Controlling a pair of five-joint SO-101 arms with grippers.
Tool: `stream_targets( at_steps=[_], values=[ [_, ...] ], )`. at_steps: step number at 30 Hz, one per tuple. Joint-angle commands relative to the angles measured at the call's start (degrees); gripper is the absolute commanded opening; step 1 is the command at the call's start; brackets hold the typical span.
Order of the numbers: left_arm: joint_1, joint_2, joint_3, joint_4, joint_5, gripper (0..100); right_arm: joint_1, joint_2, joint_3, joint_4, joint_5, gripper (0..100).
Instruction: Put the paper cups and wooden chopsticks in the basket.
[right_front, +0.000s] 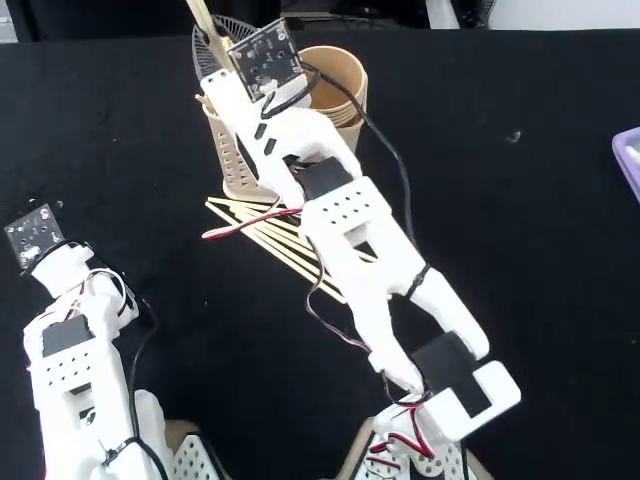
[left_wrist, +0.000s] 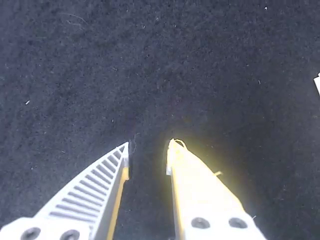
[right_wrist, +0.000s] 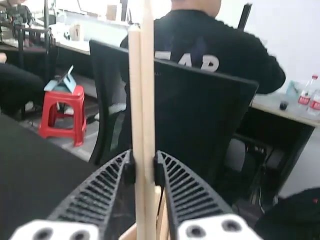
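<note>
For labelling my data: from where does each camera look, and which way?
High view: above the table, looking down; left arm, right arm show.
Left wrist view: on left arm, facing the table; jaws apart.
Right wrist view: on right arm, facing the room; jaws clamp chopsticks.
Shared: high and right wrist views show those chopsticks.

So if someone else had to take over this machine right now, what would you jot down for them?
Right gripper: shut on a pair of wooden chopsticks, held upright above the basket.
Left gripper: open, holding nothing, over the bare black table.
Done: the paper cups appear to be stacked in the basket.
Left: drop the held pair in, then collect the loose chopsticks lying on the table on the robot's side of the basket.
</note>
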Motion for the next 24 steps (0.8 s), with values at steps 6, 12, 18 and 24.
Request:
stream_targets(
  at_steps=[6, 12, 18, 24],
  values=[
    [0.0, -1.1, -1.3, -0.9, 0.5, 13, 0.7, -4.0, -11.7, 15.6, -0.4, 10.3],
    [0.0, -1.1, -1.3, -0.9, 0.5, 13, -1.5, -16.6, -12.7, 34.4, -0.4, 10.2],
    [0.0, -1.1, -1.3, -0.9, 0.5, 13, -4.7, -30.4, -4.4, 69.5, 0.0, 10.6],
    [0.0, -1.1, -1.3, -0.9, 0.5, 13, -1.6, -32.0, 24.3, 70.2, 5.8, 23.2]
  ],
)
